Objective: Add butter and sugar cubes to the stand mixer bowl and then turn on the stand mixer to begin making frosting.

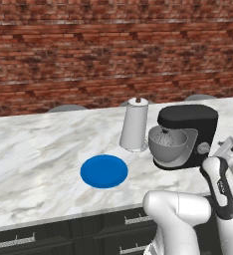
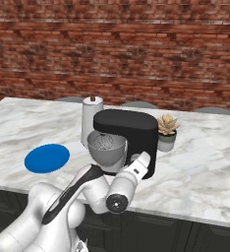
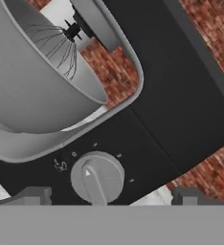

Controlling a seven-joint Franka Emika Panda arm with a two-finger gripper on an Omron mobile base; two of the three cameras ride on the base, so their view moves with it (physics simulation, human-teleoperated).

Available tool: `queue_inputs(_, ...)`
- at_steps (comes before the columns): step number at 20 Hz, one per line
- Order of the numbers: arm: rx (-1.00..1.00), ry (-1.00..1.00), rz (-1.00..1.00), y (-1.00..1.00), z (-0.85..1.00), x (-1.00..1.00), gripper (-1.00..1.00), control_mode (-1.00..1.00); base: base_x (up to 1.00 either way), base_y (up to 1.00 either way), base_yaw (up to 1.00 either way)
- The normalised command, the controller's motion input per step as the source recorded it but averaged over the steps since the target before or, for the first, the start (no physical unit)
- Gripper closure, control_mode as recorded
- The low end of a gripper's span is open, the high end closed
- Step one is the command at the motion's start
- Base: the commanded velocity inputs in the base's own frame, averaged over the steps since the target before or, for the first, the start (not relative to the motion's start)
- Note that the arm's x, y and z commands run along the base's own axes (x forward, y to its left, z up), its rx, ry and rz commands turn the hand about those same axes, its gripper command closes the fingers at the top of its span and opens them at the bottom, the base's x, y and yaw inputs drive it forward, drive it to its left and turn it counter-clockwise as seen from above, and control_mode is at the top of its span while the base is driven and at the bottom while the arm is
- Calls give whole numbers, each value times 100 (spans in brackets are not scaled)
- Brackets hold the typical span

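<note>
the gripper [image 3: 106,196] is wide open, holding nothing, straddling the mixer [image 3: 181,95] knob [image 3: 97,177]. loading looks finished; switching on remains.

The stand mixer [image 3: 181,95] in front of me looks smooth, dull black. Its stand mixer bowl [image 3: 32,81] is grey metal. The counter [image 1: 34,144] looks like shiny marble. The wall [image 1: 88,45] is rough brick.

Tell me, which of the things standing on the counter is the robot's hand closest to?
The black stand mixer: its silver knob sits right before the open fingers, unlike the white roll or potted plant.
</note>
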Motion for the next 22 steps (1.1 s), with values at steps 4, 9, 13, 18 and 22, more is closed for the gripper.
queue_inputs(4, 0, -3, 4, 0, -6, 22, -100, -100, 0, 0, 0)
queue_inputs(9, -3, 0, 8, 3, -16, 25, -100, -100, 0, 0, 0)
queue_inputs(13, -2, 0, 6, 1, -18, 16, -100, -100, 0, 0, 0)
queue_inputs(18, -2, 0, 0, 0, -13, 2, -100, -100, 0, 0, 0)
queue_inputs(22, -2, 0, 0, 0, -11, 9, -100, -100, 0, 0, 0)
